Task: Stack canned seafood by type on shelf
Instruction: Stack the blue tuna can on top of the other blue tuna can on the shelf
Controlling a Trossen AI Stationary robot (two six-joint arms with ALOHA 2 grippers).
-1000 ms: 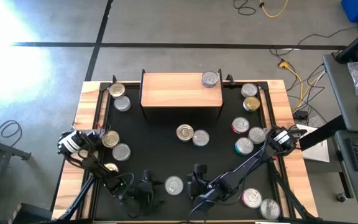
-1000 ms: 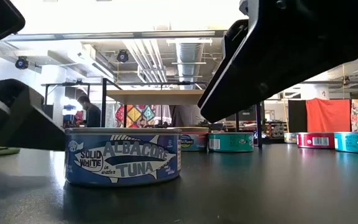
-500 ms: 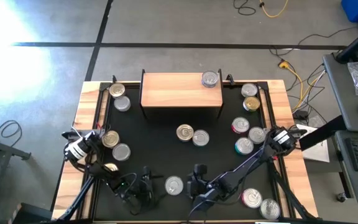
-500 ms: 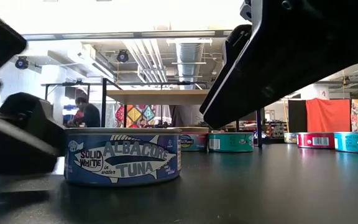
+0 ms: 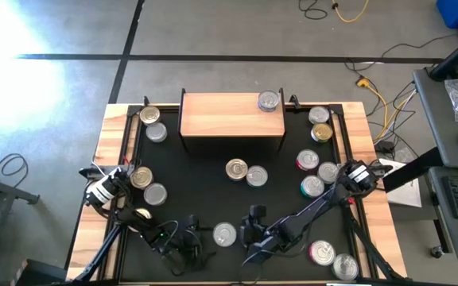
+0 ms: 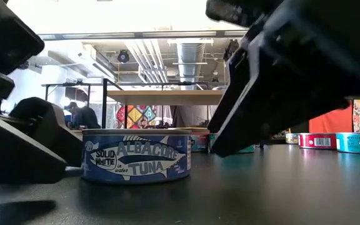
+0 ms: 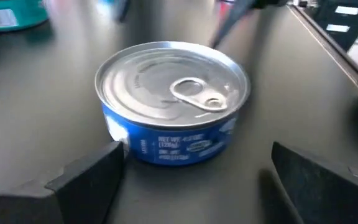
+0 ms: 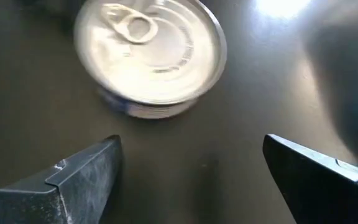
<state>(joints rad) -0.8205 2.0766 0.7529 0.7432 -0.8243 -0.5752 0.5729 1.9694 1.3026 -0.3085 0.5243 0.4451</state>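
Note:
A blue-labelled tuna tin [image 5: 224,233] with a silver lid stands flat on the black table near its front edge; it also shows in the low view [image 6: 136,161]. My left gripper [image 5: 189,238] is open, low at the tin's left, the tin just ahead of its fingertips. My right gripper [image 5: 253,228] is open, slanting down just right of the tin [image 8: 151,56], clear of it. The light-wood shelf [image 5: 221,119] at the far side carries one silver tin [image 5: 269,101]. My left gripper comes nearly level from the table's left. One fingertip [image 7: 118,152] lies against the tin's blue side wall near its base [image 7: 132,152]. The other finger [image 7: 303,174] stands apart from it. The tin sits flat on the table, upright.
Loose tins lie around: a left group [image 5: 141,176], two in the middle [image 5: 245,172], a right group [image 5: 312,187], two at the front right [image 5: 322,253], two by the shelf's left end [image 5: 151,119]. Wooden rails [image 5: 106,175] edge the black top.
My left gripper has sunk and gone toward the table's right, up to the blue tin. The tin has slid a little toward the right and far side, staying flat. My right gripper has come down closer to the tin. Both stay open.

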